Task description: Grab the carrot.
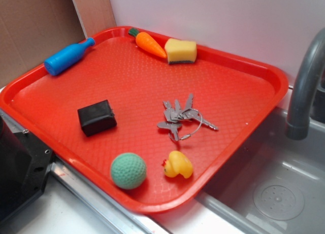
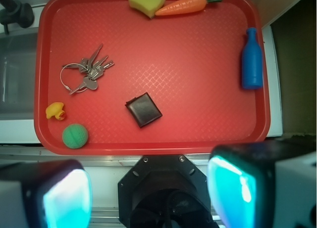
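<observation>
Resting at the far edge of the tray [image 1: 264, 74], the carrot [image 1: 149, 43] touches the sponge [image 1: 181, 51].
Pincer [image 2: 151, 196] wide open, empty, hanging over the near surface [image 1: 61, 213].

One red tray [image 1: 264, 76], one orange carrot [image 1: 148, 43], one yellow sponge [image 1: 181, 51], one blue bottle [image 1: 67, 57], one black box [image 1: 96, 117], one bunch of keys [image 1: 182, 119], one green ball [image 1: 128, 170], one yellow duck [image 1: 177, 165], one grey faucet [image 1: 304, 87].
</observation>
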Tool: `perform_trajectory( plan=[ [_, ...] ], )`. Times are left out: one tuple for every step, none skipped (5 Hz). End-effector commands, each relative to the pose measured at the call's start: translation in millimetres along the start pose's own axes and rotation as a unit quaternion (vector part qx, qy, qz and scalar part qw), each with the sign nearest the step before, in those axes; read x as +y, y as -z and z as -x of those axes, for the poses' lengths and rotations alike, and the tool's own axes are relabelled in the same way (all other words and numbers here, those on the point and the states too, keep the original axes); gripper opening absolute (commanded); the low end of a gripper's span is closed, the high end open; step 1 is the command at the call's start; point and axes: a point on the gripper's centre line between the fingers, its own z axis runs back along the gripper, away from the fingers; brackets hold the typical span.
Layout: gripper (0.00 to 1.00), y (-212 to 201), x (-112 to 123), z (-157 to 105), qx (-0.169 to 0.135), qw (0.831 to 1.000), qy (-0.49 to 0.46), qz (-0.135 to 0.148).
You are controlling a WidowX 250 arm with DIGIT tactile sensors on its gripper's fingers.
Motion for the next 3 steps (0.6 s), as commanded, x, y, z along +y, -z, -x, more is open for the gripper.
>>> perform_trajectory(
  plan=[
    [1.0, 0.0, 0.0, 0.0, 0.0, 1.0, 0.0, 0.0],
    [1.0, 44.4, -2.9, -35.6, -0.012, 0.997, -0.043, -0.056],
    [1.0, 68.6, -4.4, -80.6, -0.077, 0.991, -0.104, -0.035]
  ],
)
